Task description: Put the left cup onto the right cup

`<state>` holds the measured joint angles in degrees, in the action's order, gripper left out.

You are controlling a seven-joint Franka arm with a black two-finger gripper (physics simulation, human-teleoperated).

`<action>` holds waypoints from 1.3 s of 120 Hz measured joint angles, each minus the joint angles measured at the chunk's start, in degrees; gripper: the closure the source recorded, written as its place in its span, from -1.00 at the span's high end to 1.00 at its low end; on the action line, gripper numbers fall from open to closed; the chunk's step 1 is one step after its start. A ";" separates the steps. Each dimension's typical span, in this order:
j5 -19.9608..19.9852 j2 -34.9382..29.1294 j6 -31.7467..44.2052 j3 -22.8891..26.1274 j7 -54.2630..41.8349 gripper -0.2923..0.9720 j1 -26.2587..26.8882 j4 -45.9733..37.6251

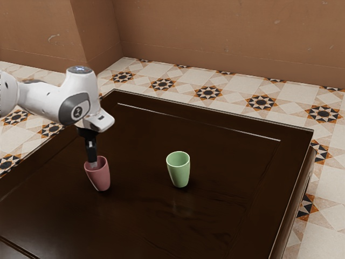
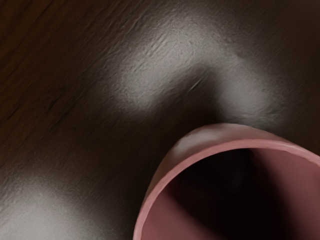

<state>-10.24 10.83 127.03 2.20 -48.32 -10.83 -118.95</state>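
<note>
Exterior view: gripper (image 1: 92, 160) at lower left of frame, down at rim of pink cup (image 1: 99, 177) on dark table (image 1: 226, 178); jaw state impossible to tell. Green cup (image 1: 178, 169) upright near centre, apart.
Wrist view: pink cup's open mouth just under hand.

Dark table (image 1: 226, 178), pink cup (image 1: 98, 175) and green cup (image 1: 178, 168)

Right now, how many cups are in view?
2. The pink cup is at the gripper, toward the exterior view's left; the green cup stands upright, apart, to its right.
</note>
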 joint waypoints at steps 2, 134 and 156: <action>-0.02 0.17 0.14 0.00 0.05 0.54 -0.03 -0.02; 0.07 -1.25 -1.31 0.45 3.96 -0.69 1.38 7.18; -0.24 -1.02 -6.62 0.69 4.40 -0.70 3.88 14.42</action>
<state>-10.49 9.82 120.41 2.88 -43.93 -6.96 -104.53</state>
